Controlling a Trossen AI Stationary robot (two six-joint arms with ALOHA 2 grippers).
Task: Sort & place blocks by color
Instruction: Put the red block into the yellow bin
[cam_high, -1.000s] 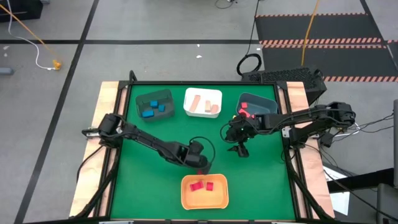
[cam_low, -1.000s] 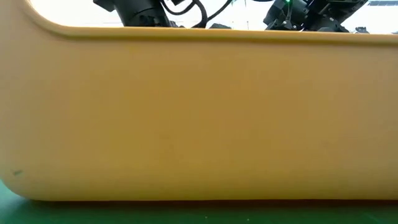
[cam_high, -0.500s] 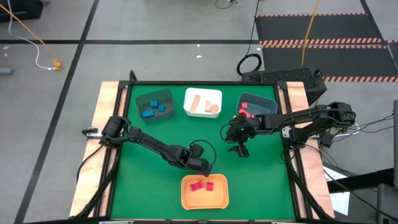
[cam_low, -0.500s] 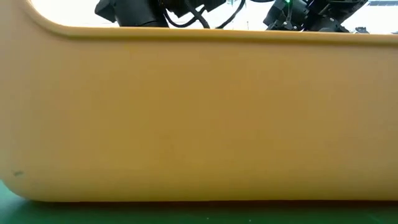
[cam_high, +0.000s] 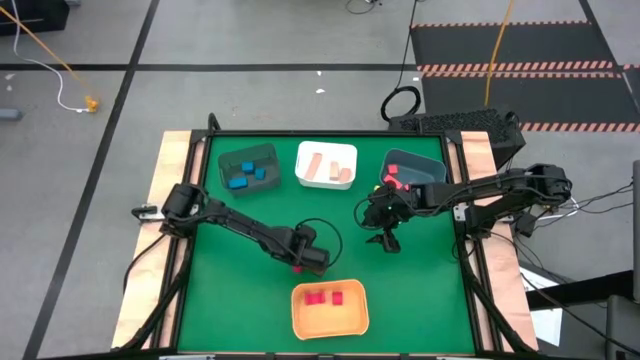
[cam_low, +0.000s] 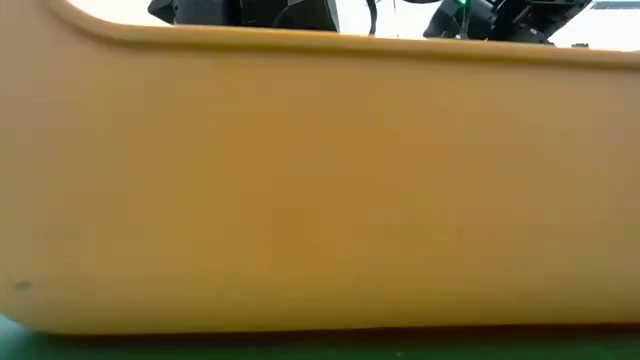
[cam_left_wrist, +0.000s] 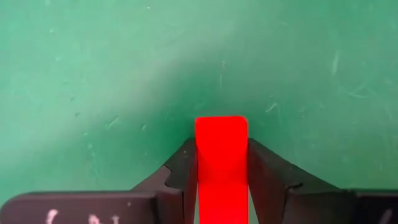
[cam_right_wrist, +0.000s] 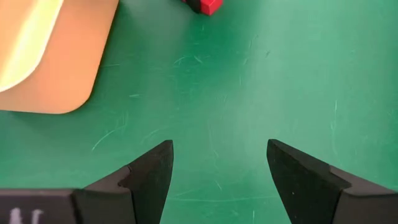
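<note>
I see my left gripper (cam_left_wrist: 221, 186) over the green table (cam_left_wrist: 93, 74), just beside the orange bin (cam_high: 330, 315), fingers clamped on a red block (cam_left_wrist: 221, 162) standing between them. My right gripper (cam_right_wrist: 217, 180) waits mid-table, fingers apart.

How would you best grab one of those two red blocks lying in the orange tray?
Probably from straight above, since the orange tray walls block a sideways approach. Each red block lies flat near the tray's far edge, so pinch two opposite side faces. The left end effector is already shut on another red block; the open right end effector is free.
</note>
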